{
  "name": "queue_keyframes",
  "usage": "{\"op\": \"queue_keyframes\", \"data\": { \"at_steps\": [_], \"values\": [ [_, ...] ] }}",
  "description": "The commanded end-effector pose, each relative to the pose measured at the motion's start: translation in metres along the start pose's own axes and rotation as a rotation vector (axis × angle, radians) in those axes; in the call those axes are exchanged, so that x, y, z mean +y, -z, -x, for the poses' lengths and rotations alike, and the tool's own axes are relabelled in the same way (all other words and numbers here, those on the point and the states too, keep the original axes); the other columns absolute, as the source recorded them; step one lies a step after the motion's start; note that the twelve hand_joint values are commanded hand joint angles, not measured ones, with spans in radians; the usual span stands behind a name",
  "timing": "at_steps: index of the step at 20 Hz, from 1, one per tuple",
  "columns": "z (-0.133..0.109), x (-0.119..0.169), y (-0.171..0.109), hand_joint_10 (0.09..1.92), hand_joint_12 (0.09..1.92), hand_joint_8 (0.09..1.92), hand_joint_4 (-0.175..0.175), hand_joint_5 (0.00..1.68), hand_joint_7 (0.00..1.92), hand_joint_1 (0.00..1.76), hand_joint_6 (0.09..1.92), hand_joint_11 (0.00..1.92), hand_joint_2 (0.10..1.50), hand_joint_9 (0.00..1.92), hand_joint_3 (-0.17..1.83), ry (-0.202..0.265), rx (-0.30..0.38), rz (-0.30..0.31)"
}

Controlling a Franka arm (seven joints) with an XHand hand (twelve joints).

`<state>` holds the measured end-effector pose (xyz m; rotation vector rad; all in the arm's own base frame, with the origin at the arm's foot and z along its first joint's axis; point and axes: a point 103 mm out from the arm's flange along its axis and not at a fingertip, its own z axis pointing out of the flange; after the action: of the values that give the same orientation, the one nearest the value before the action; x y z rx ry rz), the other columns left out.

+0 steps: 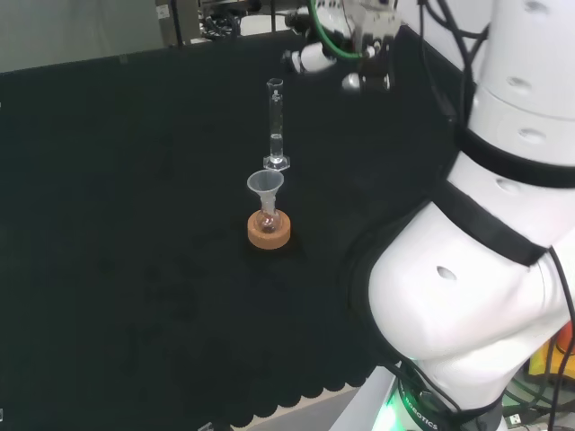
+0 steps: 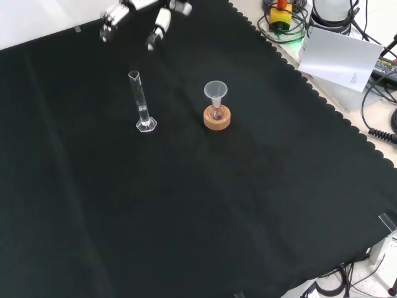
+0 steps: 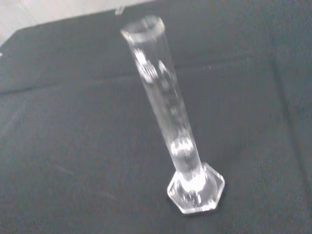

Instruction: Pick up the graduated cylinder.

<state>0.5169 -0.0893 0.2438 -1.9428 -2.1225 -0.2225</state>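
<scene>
The graduated cylinder (image 2: 142, 102) stands upright on its hexagonal foot on the black cloth (image 2: 186, 211), spout at the top. In the front view it sits to the left of a cork ring (image 2: 217, 119), which carries a small flask (image 2: 216, 113) with a clear funnel (image 2: 216, 92) in its neck. The two groups stand near each other but apart. In the head view the cylinder (image 1: 276, 126) lies beyond the funnel assembly, farther from the arm's base.

The hand (image 2: 139, 15) hangs in the air above the far edge of the cloth in the front view, well apart from the cylinder and touching nothing. Its fingers point downward and appear spread and only lightly bent, with nothing between them; the hand is small in both overview pictures, so the exact spread is uncertain. In the head view the hand (image 1: 346, 58) sits up and to the right of the cylinder.

The wrist view looks directly at the cylinder (image 3: 168, 117), tube and foot both in sight, which suggests the palm already faces the target.

Step in hand: approach, before any contact. The pickup is not yet begun.

Next move: bring the hand down and toward the tube, keeping the fingers parted until they stand on either side of it. Close on the tube above the foot. Keep the path away from the funnel and flask, since a sideways knock would likely tip the tall, narrow cylinder.
</scene>
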Motion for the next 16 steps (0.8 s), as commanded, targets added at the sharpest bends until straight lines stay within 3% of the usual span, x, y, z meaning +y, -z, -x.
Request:
{"op": "queue_keyframes", "data": {
  "at_steps": [1,9,16],
  "values": [
    [0.049,0.017,-0.063,0.64,1.37,0.64,-0.034,0.33,0.19,0.7,0.09,0.18,0.88,0.4,0.35,0.036,0.232,0.034],
    [0.061,0.019,-0.092,0.61,1.36,0.64,-0.038,0.35,0.21,0.86,0.09,0.22,0.72,0.45,0.54,0.097,0.375,0.038],
    [0.058,0.029,-0.108,0.61,1.35,0.66,-0.058,0.38,0.3,0.94,0.09,0.27,0.64,0.53,0.63,0.179,0.422,0.045]
  ]
}}
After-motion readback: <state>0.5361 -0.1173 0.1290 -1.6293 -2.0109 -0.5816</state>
